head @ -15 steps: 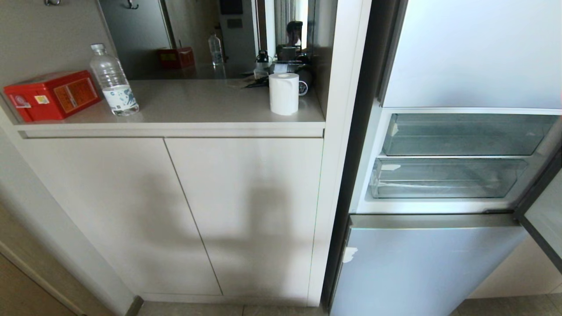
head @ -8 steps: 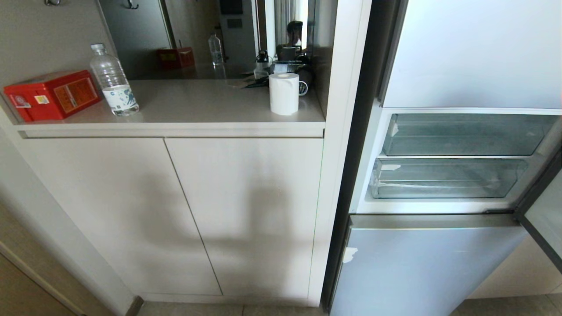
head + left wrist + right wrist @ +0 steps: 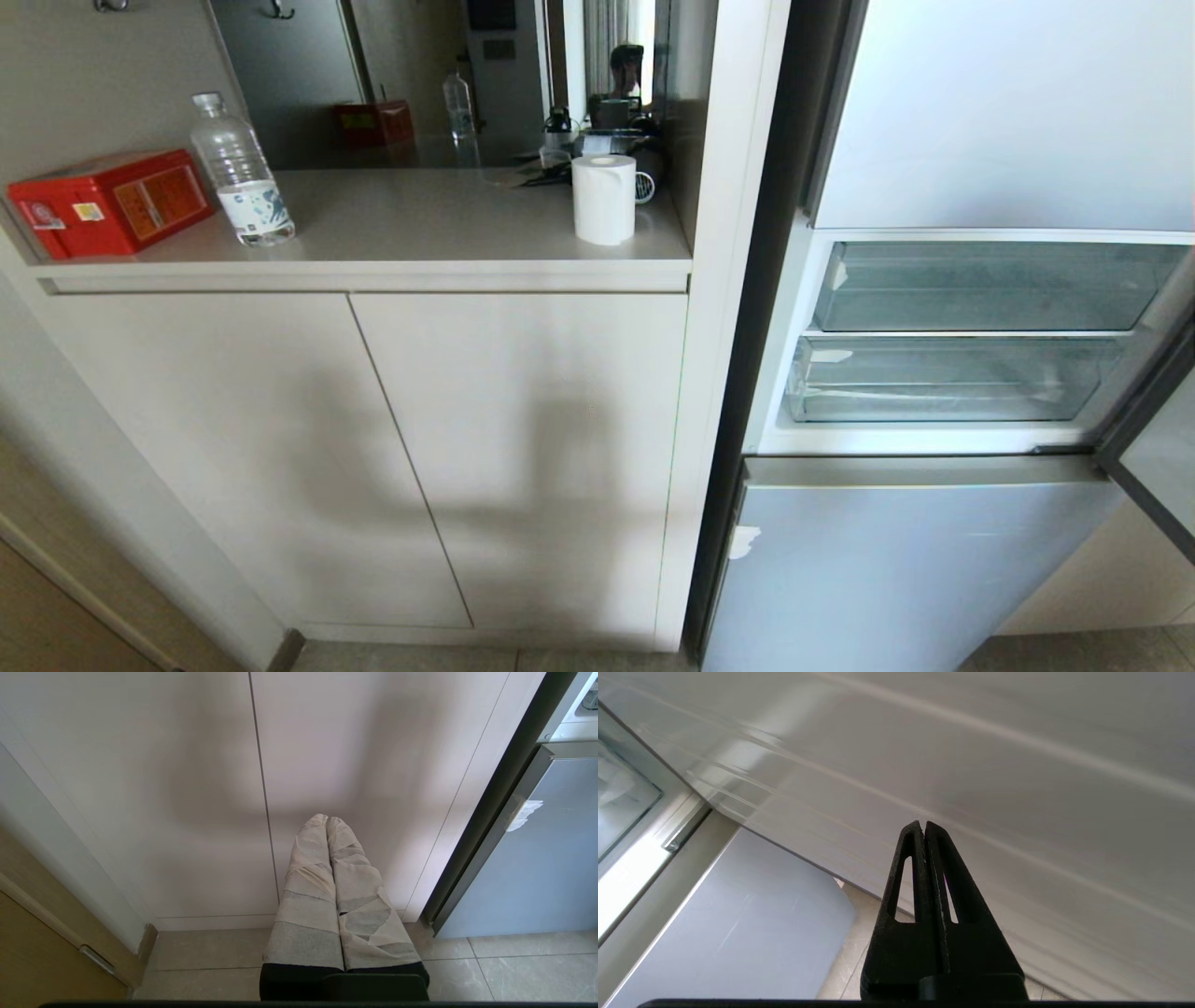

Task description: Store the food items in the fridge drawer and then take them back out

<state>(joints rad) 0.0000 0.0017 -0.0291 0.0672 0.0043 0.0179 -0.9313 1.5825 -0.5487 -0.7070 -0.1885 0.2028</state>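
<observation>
The fridge (image 3: 1008,121) stands at the right of the head view with its middle compartment open. Inside are two clear drawers, one above the other, both pushed in and with nothing in them. The lower one, with a ribbed floor and a white tape scrap at its front left corner, is the fridge drawer (image 3: 943,378). The food items are out of view. Neither arm shows in the head view. My left gripper (image 3: 327,820), its fingers wrapped in pale tape, is shut and hangs low before the cabinet doors. My right gripper (image 3: 923,825) is shut on nothing, close to a pale panel beside the fridge.
The upper clear drawer (image 3: 990,285) sits above the fridge drawer. The open dark-framed fridge door (image 3: 1153,448) juts out at the far right. On the counter (image 3: 420,224) stand a red box (image 3: 112,201), a water bottle (image 3: 241,173) and a paper roll (image 3: 603,198). Below is the shut blue-grey fridge door (image 3: 896,569).
The dark edge of the open fridge door at the far right has shifted slightly. Everything else in the head view is as before.
</observation>
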